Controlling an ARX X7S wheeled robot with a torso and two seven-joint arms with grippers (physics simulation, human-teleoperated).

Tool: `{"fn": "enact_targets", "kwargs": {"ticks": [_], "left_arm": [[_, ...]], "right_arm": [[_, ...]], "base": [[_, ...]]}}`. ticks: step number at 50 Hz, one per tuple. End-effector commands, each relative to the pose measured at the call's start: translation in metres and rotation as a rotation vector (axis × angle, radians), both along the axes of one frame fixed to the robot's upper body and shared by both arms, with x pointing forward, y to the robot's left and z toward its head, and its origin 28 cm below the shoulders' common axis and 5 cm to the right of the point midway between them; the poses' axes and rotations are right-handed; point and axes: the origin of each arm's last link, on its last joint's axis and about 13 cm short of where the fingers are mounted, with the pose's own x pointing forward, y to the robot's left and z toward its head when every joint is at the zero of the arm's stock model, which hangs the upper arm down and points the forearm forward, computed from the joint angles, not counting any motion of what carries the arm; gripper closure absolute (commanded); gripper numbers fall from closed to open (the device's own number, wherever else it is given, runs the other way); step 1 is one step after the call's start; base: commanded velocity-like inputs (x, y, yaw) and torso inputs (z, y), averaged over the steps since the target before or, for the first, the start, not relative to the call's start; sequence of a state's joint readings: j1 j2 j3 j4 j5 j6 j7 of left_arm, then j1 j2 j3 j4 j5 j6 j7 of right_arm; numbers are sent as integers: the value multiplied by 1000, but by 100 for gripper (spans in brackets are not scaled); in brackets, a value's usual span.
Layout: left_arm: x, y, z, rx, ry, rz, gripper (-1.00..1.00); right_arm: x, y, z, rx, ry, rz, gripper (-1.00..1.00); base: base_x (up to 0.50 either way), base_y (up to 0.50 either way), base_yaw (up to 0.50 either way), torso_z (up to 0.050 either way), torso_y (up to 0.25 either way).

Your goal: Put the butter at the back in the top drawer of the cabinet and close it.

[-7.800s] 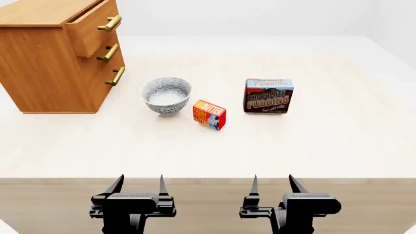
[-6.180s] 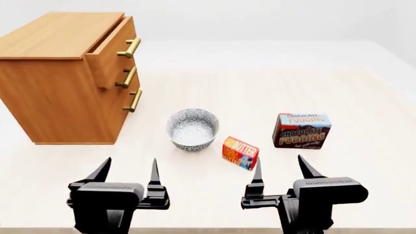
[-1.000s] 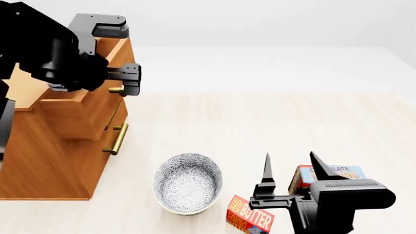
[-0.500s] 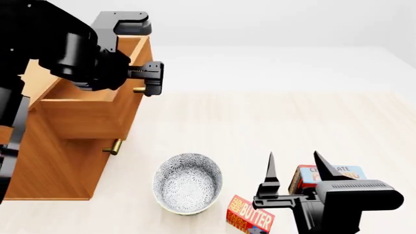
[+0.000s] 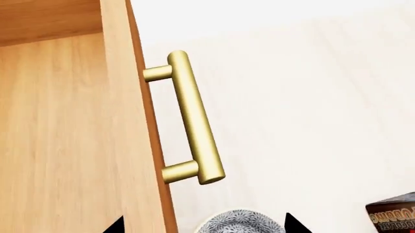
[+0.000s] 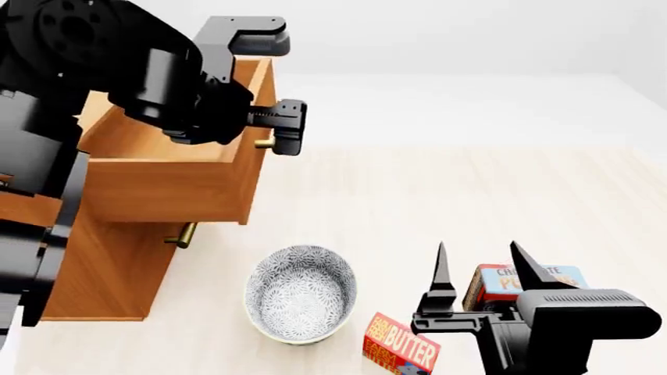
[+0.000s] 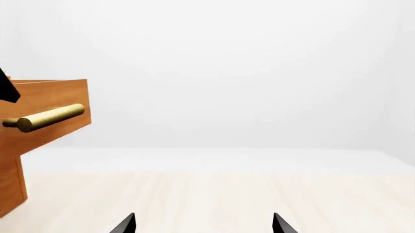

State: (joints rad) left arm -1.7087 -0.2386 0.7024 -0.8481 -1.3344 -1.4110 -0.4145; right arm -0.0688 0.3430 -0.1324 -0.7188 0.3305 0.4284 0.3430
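Observation:
The butter [image 6: 401, 348], a small red-and-orange box, lies at the head view's lower edge, just left of my right gripper [image 6: 483, 269], which stands open and empty above the table. The cabinet [image 6: 94, 266] stands at the left. Its top drawer [image 6: 167, 183] is pulled well out, showing a bare wood interior [image 5: 58, 145]. My left gripper [image 6: 261, 137] is open, its fingers astride the drawer front and its brass handle [image 5: 191, 124] without closing on them. The right wrist view also catches that handle [image 7: 48, 118].
A patterned grey bowl [image 6: 300, 293] sits between the cabinet and the butter, below the open drawer. The chocolate pudding box [image 6: 498, 281] stands right behind my right gripper, partly hidden. A lower drawer's handle [image 6: 183, 233] shows under the open drawer. The pale table [image 6: 438, 187] stretches right.
Over the last second the top drawer has slid much farther out to the right, with my left gripper moving along at its handle. My right gripper has barely shifted.

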Motion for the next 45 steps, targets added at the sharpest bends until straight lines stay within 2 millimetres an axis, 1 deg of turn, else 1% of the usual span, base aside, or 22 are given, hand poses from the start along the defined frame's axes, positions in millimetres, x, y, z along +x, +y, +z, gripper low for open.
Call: {"fn": "enact_targets", "kwargs": {"ticks": [1,10,20,28,32,40,45], "left_arm": [[-6,-20,6,-64,0,-96,-100],[-9,-29,6,-101,17,-144,-100],[-14,-35,9,-187,45,-217,-100],[-19,-42,10,-208,54,-256,-100],[-22,-39,13,-199,39,-245,-100],[-31,-27,28,-199,-22,-206,-100],[-40,-21,37,-186,-72,-182,-100]], "right_arm": [[-1,-2,1,6,-3,-3,-100],[-1,-3,2,9,-6,-5,-100],[-1,-4,3,12,-7,-7,-100],[-1,-5,3,15,-8,-10,-100],[-1,-5,3,15,-7,-10,-100],[0,-4,2,13,-6,-8,-100],[0,-4,1,12,-6,-8,-100]], "base": [[0,0,0,0,0],[0,0,0,0,0],[0,0,0,0,0],[0,0,0,0,0],[0,0,0,0,0],[0,0,0,0,1],[0,0,0,0,2]]}}
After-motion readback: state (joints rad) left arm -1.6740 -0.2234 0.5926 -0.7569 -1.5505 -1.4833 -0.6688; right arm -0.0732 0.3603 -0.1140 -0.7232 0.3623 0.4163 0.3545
